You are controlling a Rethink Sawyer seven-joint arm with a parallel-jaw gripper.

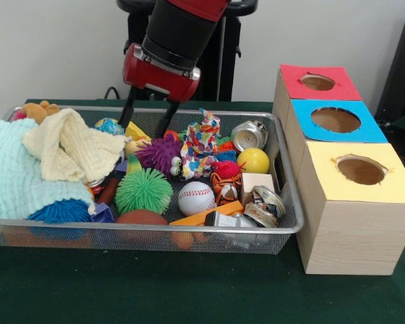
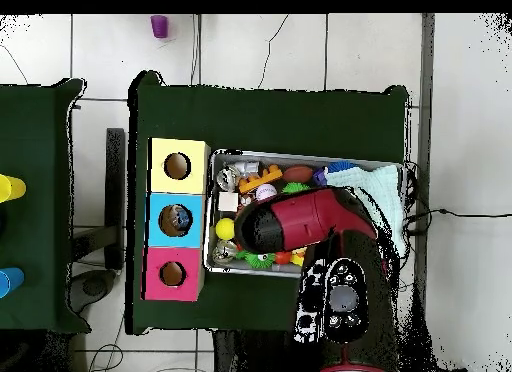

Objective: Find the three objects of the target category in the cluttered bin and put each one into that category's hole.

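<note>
The silver wire-mesh bin (image 1: 155, 227) lies across the table, full of clutter; it also shows in the overhead view (image 2: 300, 155). In it are a white baseball (image 1: 196, 198), a yellow ball (image 1: 253, 160), a green spiky ball (image 1: 144, 190), a purple spiky ball with eyes (image 1: 158, 152), crushed cans (image 1: 248, 135) and a wooden block (image 1: 255, 182). My gripper (image 1: 149, 123) hangs open and empty over the bin's far side, just above the purple spiky ball and beside a cream cloth (image 1: 71, 148). In the overhead view the arm (image 2: 300, 223) hides the gripper.
Three wooden boxes with holes stand right of the bin: red top (image 1: 293, 79), blue top (image 1: 307, 128), yellow top (image 1: 331, 185). A mint cloth (image 1: 13, 172) and a blue spiky ball (image 1: 61, 212) fill the bin's left end. A patterned cloth (image 1: 202, 142) stands at its middle.
</note>
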